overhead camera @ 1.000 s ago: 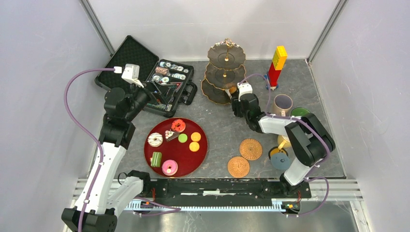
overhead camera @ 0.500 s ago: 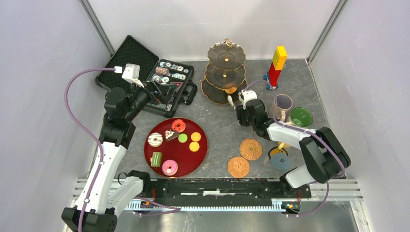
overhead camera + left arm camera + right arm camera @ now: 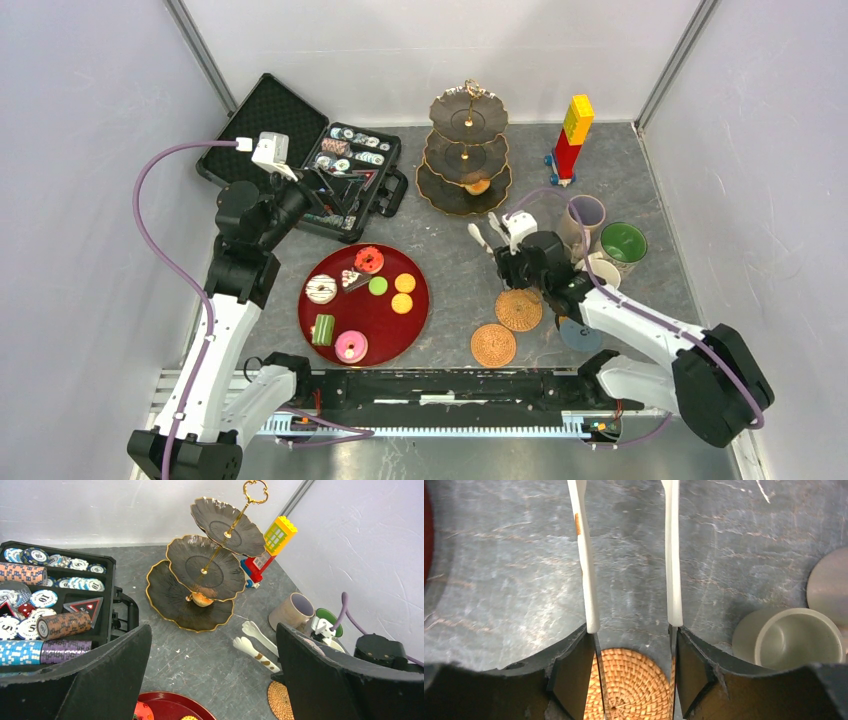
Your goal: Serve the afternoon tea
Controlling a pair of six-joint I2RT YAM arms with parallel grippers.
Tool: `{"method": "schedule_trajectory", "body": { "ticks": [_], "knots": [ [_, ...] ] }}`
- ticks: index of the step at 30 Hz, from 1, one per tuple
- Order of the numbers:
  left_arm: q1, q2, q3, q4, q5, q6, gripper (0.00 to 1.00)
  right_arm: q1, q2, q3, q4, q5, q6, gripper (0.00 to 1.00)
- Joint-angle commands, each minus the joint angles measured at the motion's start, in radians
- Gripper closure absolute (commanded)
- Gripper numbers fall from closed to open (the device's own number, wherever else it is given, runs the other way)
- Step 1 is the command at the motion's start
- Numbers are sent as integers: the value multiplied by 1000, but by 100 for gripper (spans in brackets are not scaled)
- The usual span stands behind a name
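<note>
Withdrawn since a second ago: right gripper (image 3: 508,258), pulled back from the three-tier stand (image 3: 440,200) toward the arm bases, now over a woven coaster (image 3: 634,690).
- Right gripper: jaws clamped on the tongs (image 3: 583,565), whose white arms stand apart with nothing between them.
- Small grey mug (image 3: 799,640): just right of that gripper, upright.
- Left gripper (image 3: 212,632): fingers wide apart, empty, hovering over the chip case (image 3: 109,595).
- Stand: ahead of the tong tips, well apart. One orange treat (image 3: 478,186) sits on its bottom tier; the upper tiers are bare.
- Judgement: one delivery looks done. The remaining sweets (image 3: 321,289) wait on the red tray (image 3: 385,325), to the right gripper's left.
- Writing: chips (image 3: 39,598) marked "10" and "5"; no brand legible.
</note>
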Motion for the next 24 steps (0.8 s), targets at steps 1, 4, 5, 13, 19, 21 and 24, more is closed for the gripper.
{"method": "schedule_trajectory", "body": {
  "ticks": [1,4,5,13,19,21,24],
  "knots": [
    [-3,-11,32,24,13,-32,0,77,-55,55,-40,-94,-107,40],
    [-4,-10,32,23,12,-30,0,203,-61,90,-66,-98,-167,41],
    [-3,-9,32,23,12,-29,0,243,-56,104,-71,-106,-185,41],
    [-3,-3,32,23,12,-28,0,501,81,234,-113,-199,-314,40],
    [-3,2,34,24,16,-28,0,639,199,327,-166,-192,-411,41],
    [-3,1,34,23,16,-31,0,667,230,353,-185,-174,-434,40],
    [-3,3,34,23,20,-31,0,689,271,388,-212,-154,-459,40]
  ]
}}
